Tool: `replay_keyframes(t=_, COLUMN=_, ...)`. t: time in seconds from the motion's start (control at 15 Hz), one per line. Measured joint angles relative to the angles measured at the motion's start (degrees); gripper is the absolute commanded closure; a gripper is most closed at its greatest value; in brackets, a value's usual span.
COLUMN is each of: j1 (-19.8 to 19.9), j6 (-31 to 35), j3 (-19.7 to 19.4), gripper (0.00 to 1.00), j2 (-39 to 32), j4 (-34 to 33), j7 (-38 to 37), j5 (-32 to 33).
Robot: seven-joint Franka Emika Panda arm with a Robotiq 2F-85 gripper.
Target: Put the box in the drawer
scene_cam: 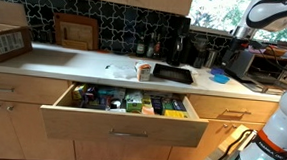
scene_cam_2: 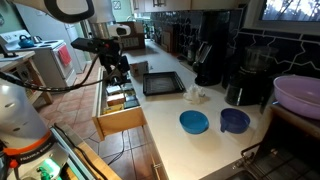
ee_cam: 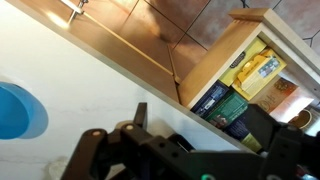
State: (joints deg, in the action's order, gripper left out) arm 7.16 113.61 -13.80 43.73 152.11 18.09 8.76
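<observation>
Clearly, the small box (scene_cam: 143, 70) stands on the desk (scene_cam: 74, 62) just behind the open drawer (scene_cam: 126, 127), so the way into it looks short. The gripper (scene_cam_2: 118, 68) hangs in the air, apart from the box and not holding it; it is fully open. The desk is pale and smooth, in a kitchen with dark patterned wall tiles.

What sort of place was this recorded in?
Most likely a home kitchen: a white countertop under a tiled backsplash, an open wooden drawer full of packets, and a coffee machine.
</observation>
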Motion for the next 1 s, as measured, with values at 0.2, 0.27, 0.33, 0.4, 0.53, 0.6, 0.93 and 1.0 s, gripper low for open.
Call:
replay_keyframes(t=0.2, j1=-2.19, j6=-0.31, j3=2.91, gripper=0.00, j2=0.15, j4=-2.26, j7=-0.23, j5=-1.78)
replay_keyframes(t=0.27, j1=-3.56, j6=-0.99, j3=5.32, gripper=0.00, j2=0.27, j4=-3.77, j7=-1.27, j5=-2.57)
replay_keyframes(t=0.33, j1=-5.10, j6=-1.68, j3=8.24, gripper=0.00, j2=0.35, j4=-5.43, j7=-2.99, j5=-3.38)
replay_keyframes(t=0.4, j1=-6.47, j6=-2.15, j3=11.07, gripper=0.00, j2=0.37, j4=-6.92, j7=-5.22, j5=-3.94)
replay_keyframes(t=0.53, j1=-8.62, j6=-3.08, j3=16.93, gripper=0.00, j2=-0.23, j4=-10.20, j7=-11.86, j5=-4.49)
replay_keyframes(t=0.6, j1=-9.27, j6=-3.35, j3=19.54, gripper=0.00, j2=-1.14, j4=-11.97, j7=-15.28, j5=-4.64)
replay_keyframes(t=0.93, j1=-9.63, j6=-3.45, j3=27.53, gripper=0.00, j2=-12.62, j4=-23.37, j7=-29.22, j5=-5.29)
replay_keyframes(t=1.0, j1=-9.03, j6=-3.45, j3=28.70, gripper=0.00, j2=-16.05, j4=-26.03, j7=-31.46, j5=-5.28)
